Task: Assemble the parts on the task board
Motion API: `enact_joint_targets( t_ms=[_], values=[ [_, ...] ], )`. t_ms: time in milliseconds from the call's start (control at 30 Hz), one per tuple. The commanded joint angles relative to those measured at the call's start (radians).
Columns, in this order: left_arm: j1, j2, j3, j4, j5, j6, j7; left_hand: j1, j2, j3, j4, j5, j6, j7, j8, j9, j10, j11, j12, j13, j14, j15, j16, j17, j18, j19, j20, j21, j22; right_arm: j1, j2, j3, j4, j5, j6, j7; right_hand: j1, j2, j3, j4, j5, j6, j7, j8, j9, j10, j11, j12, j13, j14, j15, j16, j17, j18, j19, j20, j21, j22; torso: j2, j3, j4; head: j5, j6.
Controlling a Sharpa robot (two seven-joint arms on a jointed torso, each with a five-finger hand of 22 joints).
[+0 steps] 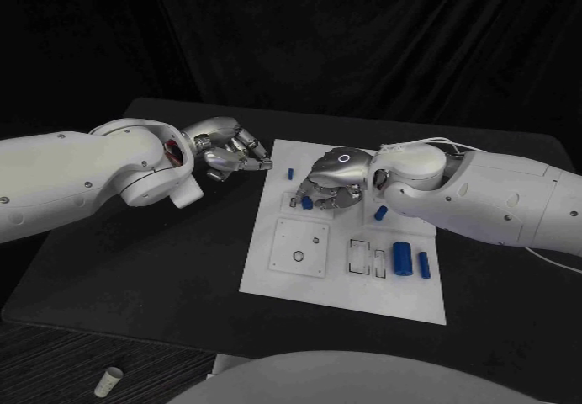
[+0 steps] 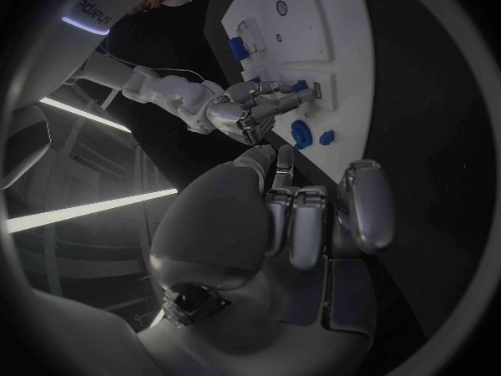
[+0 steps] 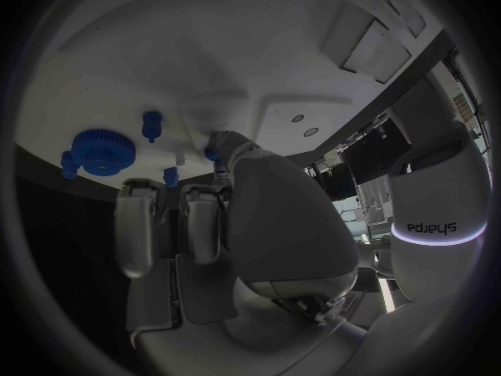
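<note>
The right hand [image 1: 330, 181] works over the far middle of the task board [image 1: 291, 286], fingertips down on a small blue part [image 1: 307, 202]; whether it actually pinches it I cannot tell. The left hand [image 1: 228, 150] hovers off the board's far left corner, fingers curled in on nothing. The seating step looks in hand; next calls for a straight press down.

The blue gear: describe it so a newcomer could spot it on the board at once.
Start at the white board in the middle of the black table, then go to the right robot hand reaching over it. In the right wrist view the blue gear lies just past its fingertips. It is the wide toothed disc; the blue pieces beside it are small pegs.
</note>
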Motion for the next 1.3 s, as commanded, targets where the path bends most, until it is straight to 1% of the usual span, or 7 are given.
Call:
enact_joint_targets(
  t_ms=[33,400,600,667,733,1033,1300],
  values=[
    [0.002,0.004,0.001,-0.001,0.01,0.014,0.004,0.0,-0.001,0.003,0.007,0.005,0.008,0.001,-0.006,-0.003,0.081,0.007,-0.006,0.236,0.108,0.007,0.003,0.263,-0.012,-0.002,0.006,-0.004,0.178,-0.004,0.007,-0.001,-0.01,-0.016,0.002,-0.004,0.005,0.005,0.013,0.0,0.002,0.011,0.0,0.006,0.003,0.046,-0.009,0.0,0.16,0.084,-0.005,-0.006,0.186,0.001,0.053,-0.009,-0.007,0.231,-0.001,-0.0004,-0.0002,0.0,0.0],
    [0.002,0.016,0.001,-0.01,0.029,0.022,-0.002,0.001,0.008,0.01,0.012,0.009,0.009,0.001,-0.007,-0.01,0.079,0.007,-0.01,0.234,0.108,0.008,0.003,0.263,-0.011,-0.005,0.007,-0.009,0.177,-0.004,0.017,-0.001,-0.02,-0.016,0.021,-0.008,0.006,0.011,0.044,-0.017,-0.022,0.029,0.0,0.014,0.011,0.038,-0.009,-0.007,0.149,0.081,-0.004,-0.01,0.18,0.004,0.047,-0.009,-0.017,0.228,0.0,-0.0003,0.0028,-0.006,0.0],
    [0.002,0.019,0.001,-0.015,0.07,0.024,-0.008,0.003,0.011,0.014,0.013,0.012,0.009,0.001,-0.008,-0.014,0.077,0.008,-0.013,0.232,0.108,0.008,0.003,0.263,-0.011,-0.006,0.007,-0.009,0.176,-0.005,0.015,-0.001,-0.018,-0.016,0.022,-0.007,-0.047,0.01,0.038,-0.005,-0.177,0.079,0.014,0.035,0.027,0.039,0.001,-0.004,0.152,0.081,0.004,-0.009,0.181,0.004,0.046,-0.001,-0.018,0.227,-0.001,-0.0011,0.003,-0.007,0.0],
    [0.002,0.02,0.001,-0.016,0.075,0.024,-0.009,0.003,0.011,0.015,0.013,0.013,0.009,0.001,-0.008,-0.014,0.077,0.008,-0.013,0.232,0.108,0.008,0.003,0.263,-0.01,-0.007,0.007,-0.011,0.176,-0.005,0.013,-0.001,-0.017,-0.016,0.021,-0.006,-0.056,0.011,0.032,-0.001,-0.199,0.09,0.016,0.04,0.031,0.038,0.003,-0.004,0.152,0.081,0.006,-0.009,0.181,0.004,0.046,0.0,-0.018,0.227,-0.001,-0.0011,0.0029,-0.006,0.0],
    [0.001,0.021,0.001,-0.018,0.078,0.026,-0.011,0.003,0.011,0.015,0.013,0.013,0.009,0.001,-0.008,-0.014,0.077,0.008,-0.013,0.232,0.108,0.008,0.003,0.263,-0.01,-0.007,0.007,-0.011,0.176,-0.006,0.011,-0.001,-0.015,-0.016,0.02,-0.005,-0.072,0.014,0.017,0.007,-0.248,0.121,0.022,0.058,0.045,0.039,0.007,-0.003,0.153,0.081,0.009,-0.009,0.182,0.004,0.046,0.003,-0.018,0.227,0.0,-0.0008,0.0023,-0.005,0.0],
    [0.001,0.026,0.001,-0.023,0.085,0.041,-0.02,0.006,0.013,0.018,0.013,0.016,0.01,0.001,-0.009,-0.017,0.075,0.008,-0.018,0.23,0.108,0.008,0.003,0.263,-0.009,-0.01,0.008,-0.017,0.174,-0.009,-0.002,-0.001,-0.007,-0.016,0.016,-0.009,-0.096,0.029,-0.025,0.019,-0.294,0.195,0.032,0.11,0.101,0.041,0.016,0.0,0.157,0.081,0.017,-0.01,0.181,0.004,0.046,0.011,-0.019,0.227,-0.002,0.0006,-0.0009,-0.004,0.0],
    [0.0,0.03,0.001,-0.027,0.085,0.066,-0.035,0.006,0.012,0.02,0.014,0.016,0.008,0.003,-0.01,-0.021,0.072,0.009,-0.023,0.227,0.108,0.009,0.003,0.263,-0.008,-0.012,0.008,-0.021,0.173,-0.012,-0.021,-0.001,0.002,-0.016,0.005,-0.021,-0.119,0.033,-0.051,0.034,-0.322,0.193,0.039,0.119,0.128,0.044,0.021,0.004,0.162,0.08,0.02,-0.012,0.178,0.004,0.046,0.015,-0.02,0.227,-0.003,0.0019,-0.0024,-0.003,0.0]
  ],
)
